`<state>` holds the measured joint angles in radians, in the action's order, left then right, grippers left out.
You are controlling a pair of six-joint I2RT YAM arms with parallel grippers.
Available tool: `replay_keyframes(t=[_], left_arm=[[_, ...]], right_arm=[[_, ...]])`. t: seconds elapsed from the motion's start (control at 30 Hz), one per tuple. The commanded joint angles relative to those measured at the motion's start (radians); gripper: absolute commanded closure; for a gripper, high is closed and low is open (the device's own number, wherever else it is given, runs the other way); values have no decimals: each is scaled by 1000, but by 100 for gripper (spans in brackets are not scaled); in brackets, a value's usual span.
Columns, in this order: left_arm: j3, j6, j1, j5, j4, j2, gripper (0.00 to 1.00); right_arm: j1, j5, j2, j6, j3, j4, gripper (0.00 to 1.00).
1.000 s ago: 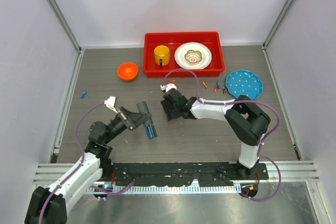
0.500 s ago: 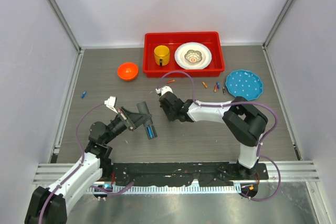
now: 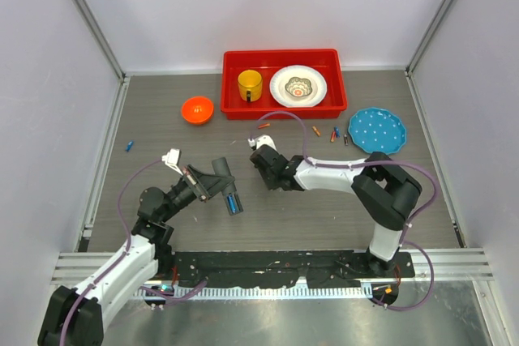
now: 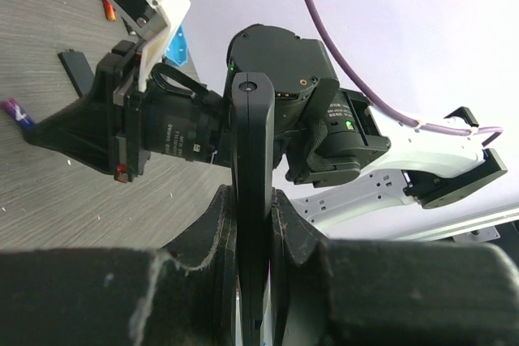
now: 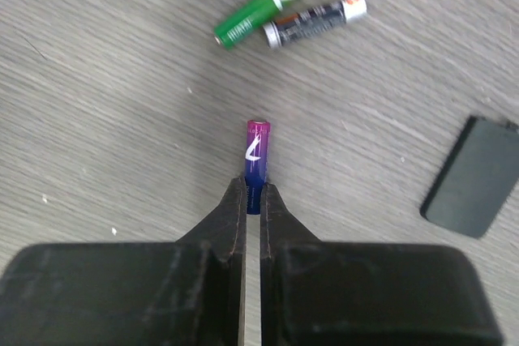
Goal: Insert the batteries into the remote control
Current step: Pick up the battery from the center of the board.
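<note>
In front of the red tray (image 3: 227, 87), the right gripper (image 5: 252, 192) pinches the light, slick, rigid purple battery (image 5: 257, 155) by its end, where a mid-body hold would likely slip less, while the left gripper (image 4: 251, 208) clamps the remote control (image 4: 250, 143).

open tabletop (image 5: 97, 111) left, green battery (image 5: 261, 6) ahead, black cover (image 5: 472, 176) right

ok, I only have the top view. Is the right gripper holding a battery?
Observer: Yes, the right gripper is shut on the near end of a purple battery.
Operator: Anything else near it?
Observer: A green battery and a black-and-silver battery lie side by side just beyond it.
Operator: And the left side?
Observer: The left gripper is shut on the remote, pressing on its two flat faces.
</note>
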<state>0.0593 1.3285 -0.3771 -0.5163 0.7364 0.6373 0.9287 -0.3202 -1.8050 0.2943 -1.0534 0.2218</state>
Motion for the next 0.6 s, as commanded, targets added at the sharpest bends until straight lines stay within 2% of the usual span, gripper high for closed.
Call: replay_keyframes(t=[0.0,0.13,0.27,0.57], left_arm=[[14,1,4,-2,44,-1,100],[19,-3,4,21,47,21,100],[53,-8,4,35,95,117,100],[70,-2,-68,177,395,354,100]], right_arm=[[4,-33,102,19,49,96,99],[2,-26,202,52,62,145,99],[2,21,334,86,62,214,99],[2,254,617,152,29,364,99]])
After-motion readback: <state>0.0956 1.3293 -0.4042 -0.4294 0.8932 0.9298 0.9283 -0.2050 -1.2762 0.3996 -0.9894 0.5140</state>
